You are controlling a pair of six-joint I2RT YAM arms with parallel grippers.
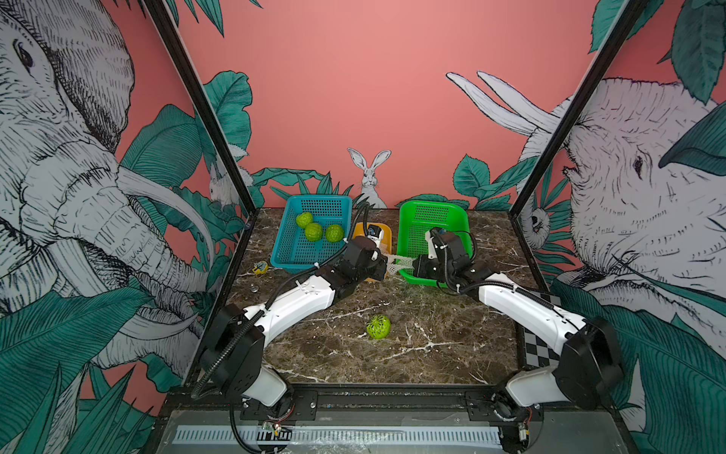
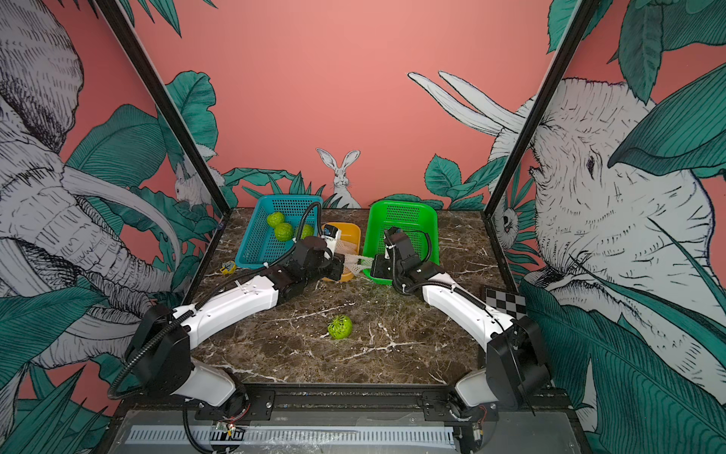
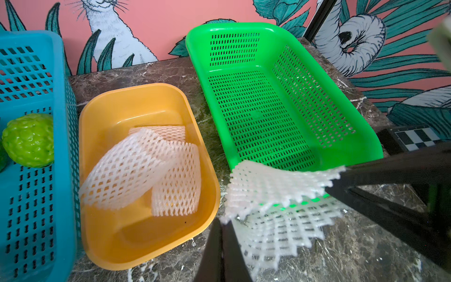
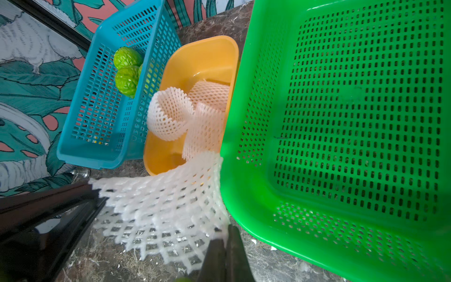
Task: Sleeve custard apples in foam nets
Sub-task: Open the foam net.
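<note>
Three bare green custard apples (image 1: 313, 231) (image 2: 283, 232) (image 3: 29, 140) (image 4: 127, 78) lie in the blue basket (image 1: 290, 267). Another custard apple (image 1: 378, 327) (image 2: 340, 327), also bare, rests on the table nearer the front. One white foam net (image 1: 398, 264) (image 3: 275, 193) (image 4: 161, 202) hangs stretched between the yellow tray and the green basket. My left gripper (image 1: 389, 269) (image 3: 222, 222) is shut on one edge of it. My right gripper (image 1: 412, 264) (image 4: 225, 232) is shut on the opposite edge. Spare foam nets (image 3: 141, 168) (image 4: 170, 114) lie in the yellow tray (image 3: 102, 219).
The green basket (image 1: 432, 206) (image 3: 366, 136) at the back right holds nothing. A small yellow object (image 1: 260, 268) and a metal bit (image 1: 255, 288) lie left of the blue basket. A checkerboard card (image 1: 538, 350) sits at the table's right edge.
</note>
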